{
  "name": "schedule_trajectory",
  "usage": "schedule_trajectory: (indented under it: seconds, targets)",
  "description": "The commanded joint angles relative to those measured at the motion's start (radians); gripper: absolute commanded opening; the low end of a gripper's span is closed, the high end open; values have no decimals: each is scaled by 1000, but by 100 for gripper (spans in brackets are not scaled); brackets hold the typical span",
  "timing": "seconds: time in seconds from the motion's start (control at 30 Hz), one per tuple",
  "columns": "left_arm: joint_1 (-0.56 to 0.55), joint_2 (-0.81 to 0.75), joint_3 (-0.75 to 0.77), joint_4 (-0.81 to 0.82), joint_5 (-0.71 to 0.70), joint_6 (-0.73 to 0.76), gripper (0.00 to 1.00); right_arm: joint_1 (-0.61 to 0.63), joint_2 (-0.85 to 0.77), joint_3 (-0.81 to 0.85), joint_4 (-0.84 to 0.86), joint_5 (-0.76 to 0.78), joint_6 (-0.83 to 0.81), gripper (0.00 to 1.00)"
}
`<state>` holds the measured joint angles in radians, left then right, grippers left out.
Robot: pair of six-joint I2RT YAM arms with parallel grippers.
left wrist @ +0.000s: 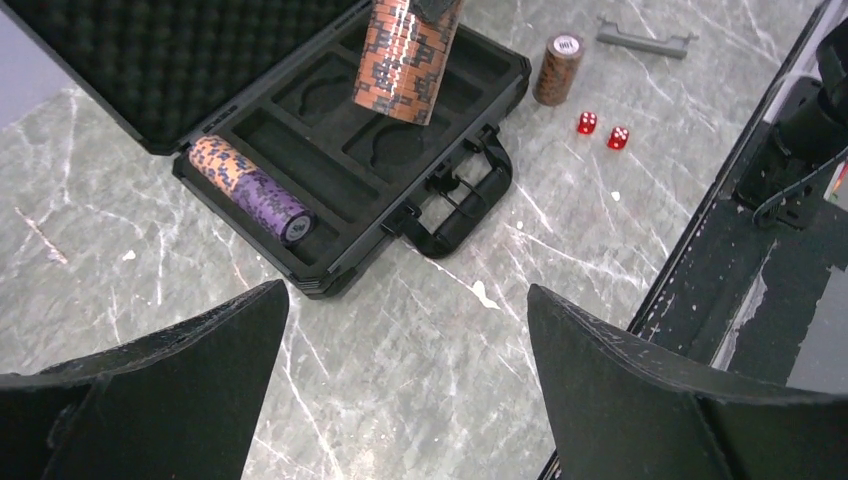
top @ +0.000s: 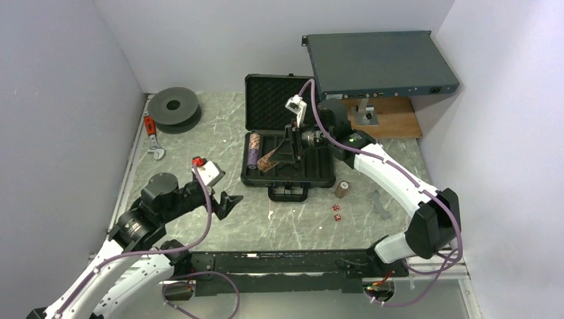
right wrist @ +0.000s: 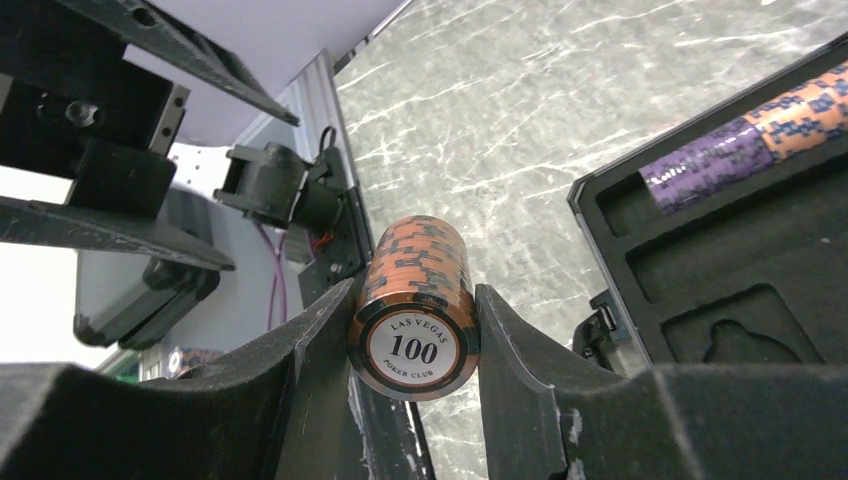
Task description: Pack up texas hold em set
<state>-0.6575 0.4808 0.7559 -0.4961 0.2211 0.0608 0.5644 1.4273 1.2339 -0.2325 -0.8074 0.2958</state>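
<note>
The black briefcase [top: 312,174] lies open mid-table, foam lid [top: 269,96] up at the back. It also shows in the left wrist view [left wrist: 330,255]. A purple and brown chip stack [top: 253,149] lies in the left slot of its tray, also seen in the left wrist view [left wrist: 250,188] and right wrist view [right wrist: 745,140]. My right gripper [top: 287,147] is shut on a brown chip stack [right wrist: 415,300], held tilted over the tray [left wrist: 408,55]. A short brown stack [top: 342,189] stands right of the case. Two red dice [top: 336,211] lie near it. My left gripper [top: 229,199] is open and empty, left of the case.
A grey metal rack box [top: 379,63] stands at the back right over a brown board [top: 389,116]. A dark round spool [top: 174,106] and a red-handled wrench [top: 153,136] lie at the back left. A small grey bar [top: 380,205] lies right of the dice.
</note>
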Motion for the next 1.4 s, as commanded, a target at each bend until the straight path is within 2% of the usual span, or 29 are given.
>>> schedule_trajectory:
  seconds: [0.0,0.17,0.37,0.6,0.77,0.9,1.1,1.37]
  targets:
    - [4,71,57,60,66,32,94,2,-5,41,100,-154,-31,0]
    - [4,158,82,105,93,35,94,61,4,68,10,-50,-96,0]
    - [4,218,106,118,97,62,94,80,3,69,-17,-14,-117,0]
    - [4,272,106,123,155,64,92,108,6,84,-51,-11,-137,0]
    - [4,300,111,136,223,66,97,119,-2,78,-50,-37,-140,0]
    - [4,310,115,147,233,70,98,133,-9,76,-60,-40,-155,0]
    - [4,340,125,143,242,62,94,147,-12,78,-68,-58,-165,0]
    - [4,354,111,175,249,37,95,159,-14,76,-67,-121,-171,0]
